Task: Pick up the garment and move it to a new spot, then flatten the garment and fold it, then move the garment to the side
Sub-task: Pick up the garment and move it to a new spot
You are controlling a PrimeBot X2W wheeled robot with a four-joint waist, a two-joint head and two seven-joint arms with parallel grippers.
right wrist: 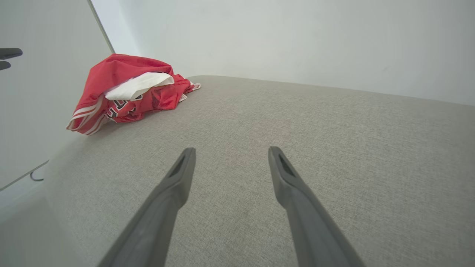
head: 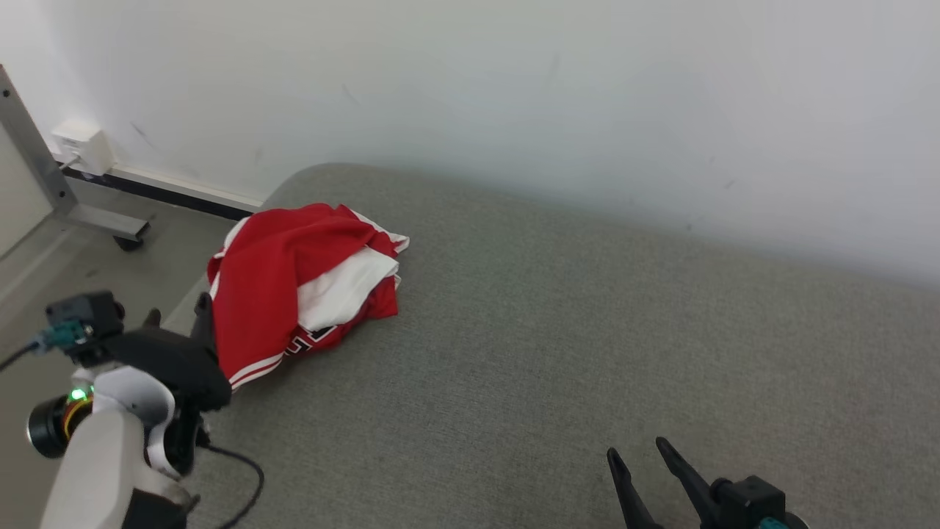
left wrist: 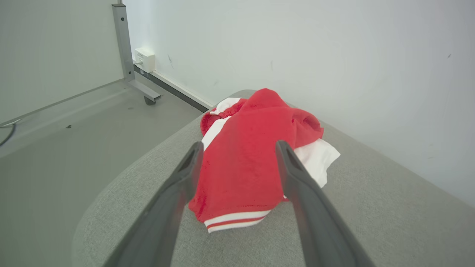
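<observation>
Garments: one, a red and white garment (head: 294, 286), bunched in a heap, with a striped hem and part of a dark printed number showing.
Grippers: two, each with two dark fingers.
Left gripper (left wrist: 239, 145): jaws spread wide and holding nothing. The garment lies straight ahead between the two fingers, striped hem nearest the tips. Contact with the cloth cannot be told.
Right gripper (right wrist: 231, 150): jaws released and empty, over bare fabric. The garment is well apart, far ahead and to the left of the tips.
Surface: one grey fabric-covered top (head: 587, 330), with a rounded corner.
Garment position: on that rounded corner, near the surface's left edge, with its hem close to the drop to the floor.
Edges: the far edge of the top runs along one white wall (head: 514, 88). The left edge falls to grey floor (left wrist: 74, 122) outside the left finger.
Open room: a broad bare stretch of fabric ahead of and to the right of the right jaws.
Off the surface: one metal frame leg (left wrist: 126, 48) on a caster, one white wall box (left wrist: 144, 59) and one dark cable (head: 242, 470) trailing from the left arm.
</observation>
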